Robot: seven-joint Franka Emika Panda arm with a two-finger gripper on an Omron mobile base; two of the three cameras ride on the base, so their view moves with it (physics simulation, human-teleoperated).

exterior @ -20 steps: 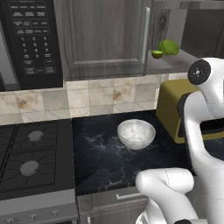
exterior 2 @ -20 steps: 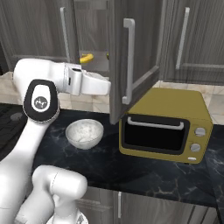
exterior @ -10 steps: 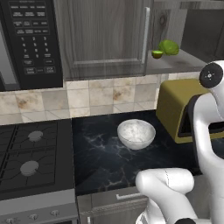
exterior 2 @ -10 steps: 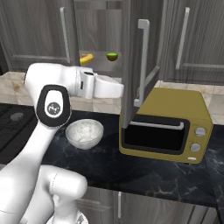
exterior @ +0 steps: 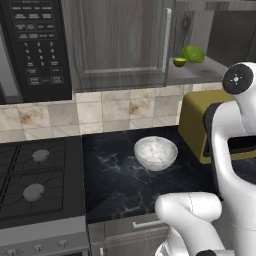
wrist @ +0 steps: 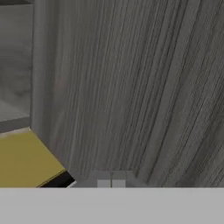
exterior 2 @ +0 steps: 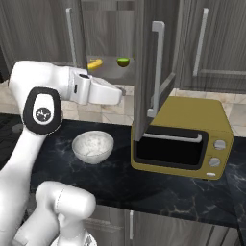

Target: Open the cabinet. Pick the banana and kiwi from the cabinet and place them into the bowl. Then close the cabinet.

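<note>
Nearest, the white bowl [exterior 2: 92, 146] sits empty on the dark marble tabletop [exterior 2: 144, 185], just left of the mustard toaster oven [exterior 2: 181, 137]. Stove burners [exterior: 33, 172] are off to the left in the left base view.

Above the bowl, the arm's forearm reaches toward the open right door [exterior 2: 146, 77] of the cabinet [exterior: 122, 42]. The end effector [wrist: 110, 183] is fully closed w/ nothing in it; hand view has its tips a little short of the door's wood grain, so it looks to be neither pushing the panel nor gripping the handle [exterior 2: 156, 67].

What changed: vs 1 s ago the door has swung much wider. It was half across the opening then; now it stands edge-on to the right base cam, over the oven's left end. The arm has stayed about where it was.

Farther back, on the grey shelf [exterior 2: 110, 72]: the banana [exterior 2: 94, 64] at left, the kiwi [exterior 2: 123, 62] a bit right of it, apart. A bigger lumpy green fruit [exterior: 193, 54] sits beside the kiwi in the left base view. Microwave [exterior: 35, 47] is far left.

Meaning: step 1 looks about done, both fruits exposed & reachable. Next prob. back off the door, open up, go for 1 fruit. The left door is shut but prob. not blocking.
</note>
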